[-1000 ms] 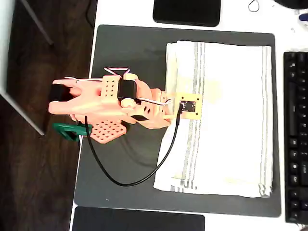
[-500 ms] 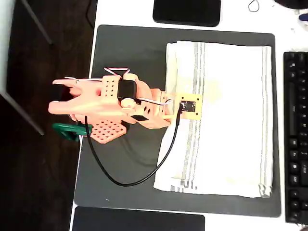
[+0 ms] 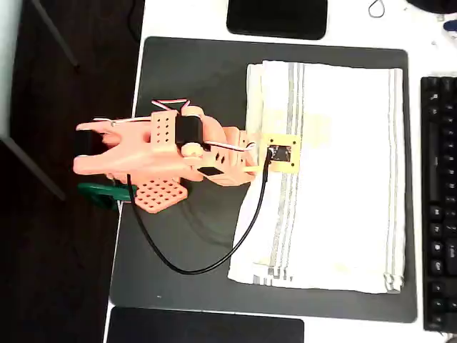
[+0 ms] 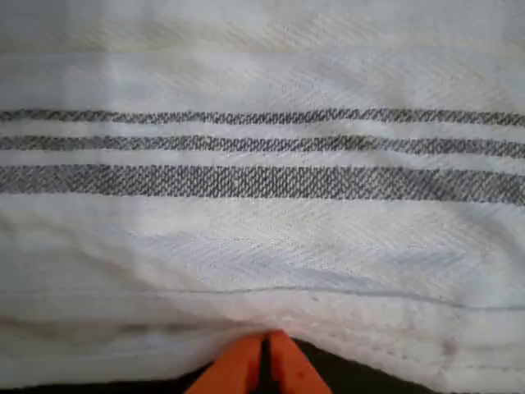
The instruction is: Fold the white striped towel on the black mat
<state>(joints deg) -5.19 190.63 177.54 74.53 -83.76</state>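
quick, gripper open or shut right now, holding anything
Gripper: shut, fingertips together at the near edge of the towel; whether any cloth is pinched cannot be told.

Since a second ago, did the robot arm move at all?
Yes, a little. In the overhead view the arm tipped slightly toward the picture's top, judged against the mat's edge. The towel stayed put.

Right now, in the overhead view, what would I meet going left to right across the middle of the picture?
Dark floor → orange 3D-printed robot arm → white grey-striped cloth towel → bare strip of the matte black desk mat → black keyboard at the right edge.
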